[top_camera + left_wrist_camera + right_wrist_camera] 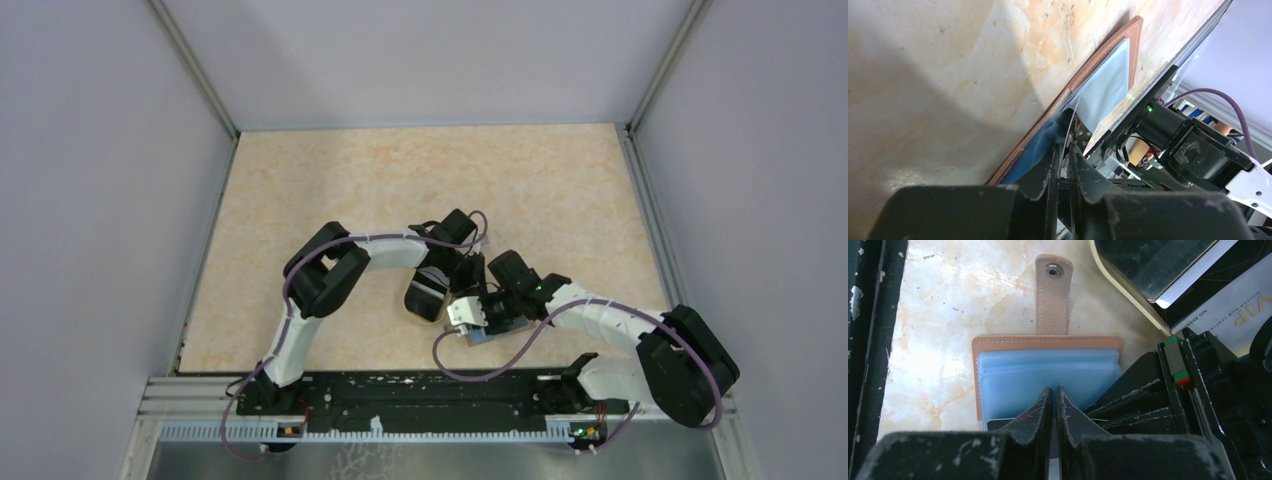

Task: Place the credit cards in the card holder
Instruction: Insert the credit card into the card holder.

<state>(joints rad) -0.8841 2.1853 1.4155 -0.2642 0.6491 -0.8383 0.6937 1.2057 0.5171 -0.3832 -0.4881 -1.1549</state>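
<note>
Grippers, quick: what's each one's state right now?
Left gripper: closed on the card holder sleeve.
Right gripper: closed over the card holder; whether it grips anything cannot be told.

In the right wrist view, at two o'clock, a pale credit card [1235, 315] lies with its print turned askew. Large gold letters read "VIP". Beside them runs a small line, roughly "MAISON NEW CENTUR", cut short. Nearer the card's edge stands "NO 6688", with further digits hidden.

card holder [1048, 372] btm hidden by R fingers [1034, 414]; cards [1230, 320] cropped top-R.
</note>
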